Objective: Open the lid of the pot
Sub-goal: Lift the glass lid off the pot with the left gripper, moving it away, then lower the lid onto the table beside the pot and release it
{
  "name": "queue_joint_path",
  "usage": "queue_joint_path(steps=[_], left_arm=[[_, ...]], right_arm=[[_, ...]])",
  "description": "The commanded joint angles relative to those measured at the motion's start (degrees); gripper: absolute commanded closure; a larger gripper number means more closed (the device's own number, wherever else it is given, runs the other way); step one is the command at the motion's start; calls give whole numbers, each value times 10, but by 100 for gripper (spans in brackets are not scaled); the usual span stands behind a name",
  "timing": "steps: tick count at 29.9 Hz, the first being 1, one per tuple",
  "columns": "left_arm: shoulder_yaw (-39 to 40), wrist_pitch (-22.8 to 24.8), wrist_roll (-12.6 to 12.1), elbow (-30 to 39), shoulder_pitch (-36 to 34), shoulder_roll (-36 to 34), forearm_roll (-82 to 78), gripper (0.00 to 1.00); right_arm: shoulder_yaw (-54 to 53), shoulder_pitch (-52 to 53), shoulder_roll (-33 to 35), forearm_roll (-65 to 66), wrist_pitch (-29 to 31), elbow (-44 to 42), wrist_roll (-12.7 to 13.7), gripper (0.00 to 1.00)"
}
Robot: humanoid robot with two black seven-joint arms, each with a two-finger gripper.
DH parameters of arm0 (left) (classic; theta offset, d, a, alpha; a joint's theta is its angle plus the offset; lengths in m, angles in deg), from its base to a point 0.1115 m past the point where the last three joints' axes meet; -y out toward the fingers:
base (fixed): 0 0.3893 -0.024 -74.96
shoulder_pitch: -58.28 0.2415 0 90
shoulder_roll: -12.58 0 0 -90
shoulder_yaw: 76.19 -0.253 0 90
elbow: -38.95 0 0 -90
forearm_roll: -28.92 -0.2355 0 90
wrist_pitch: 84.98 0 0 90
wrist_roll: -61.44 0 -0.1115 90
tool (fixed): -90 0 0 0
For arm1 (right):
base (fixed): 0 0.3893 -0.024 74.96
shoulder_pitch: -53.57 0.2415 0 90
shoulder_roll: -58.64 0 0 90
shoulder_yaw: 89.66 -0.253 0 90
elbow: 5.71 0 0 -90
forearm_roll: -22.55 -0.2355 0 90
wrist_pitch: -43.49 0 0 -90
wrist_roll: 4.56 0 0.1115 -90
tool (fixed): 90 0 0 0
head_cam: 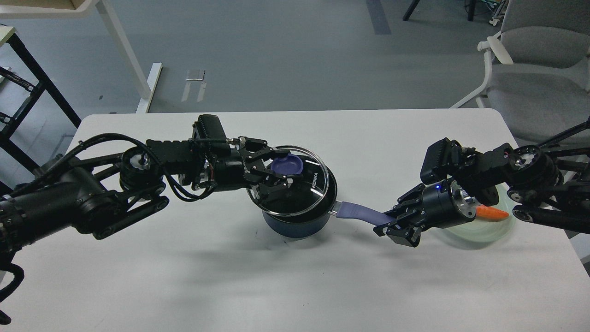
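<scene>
The dark navy pot (pixel 297 226) stands at the middle of the white table, its lavender handle (pixel 359 215) pointing right. My left gripper (pixel 276 174) is shut on the purple-blue knob (pixel 286 165) of the glass lid (pixel 295 182). The lid is lifted off the pot's rim, tilted, and shifted a little to the left. My right gripper (pixel 391 223) is shut on the end of the pot's handle and holds it against the table.
A pale green plate (pixel 484 228) with an orange carrot (pixel 492 213) lies at the right, partly under my right arm. A grey chair (pixel 534 69) stands beyond the table's right corner. A white desk leg (pixel 129 60) stands behind at left.
</scene>
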Motion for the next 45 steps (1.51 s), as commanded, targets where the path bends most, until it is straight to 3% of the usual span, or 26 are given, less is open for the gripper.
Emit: queue_joint_path(steps=[1,9,15,28,37,43,45], left_arm=[[-2,-3,0,17,-3,-64,9,58],[-58,-114,0,10,47,-191,13,58],[-92,-175,0,-13,106,-226,34,58],[-99,-206,0,-123,156,-188,53,57],[-106,-207,0,-137,173,-175,58,55],[-105,-214,0,-139,185,-162,59,50],[-105,-218,0,-139,188,-161,59,42]], right_arm=[[0,0,1,-1,0,0,0,68],[0,1,0,-1,0,0,0,68],[0,4,-1,-1,0,0,0,68],[0,3,0,-1,0,0,0,68],[0,4,0,-1,0,0,0,68],[0,4,1,-1,0,0,0,68],[0,4,1,-1,0,0,0,68]])
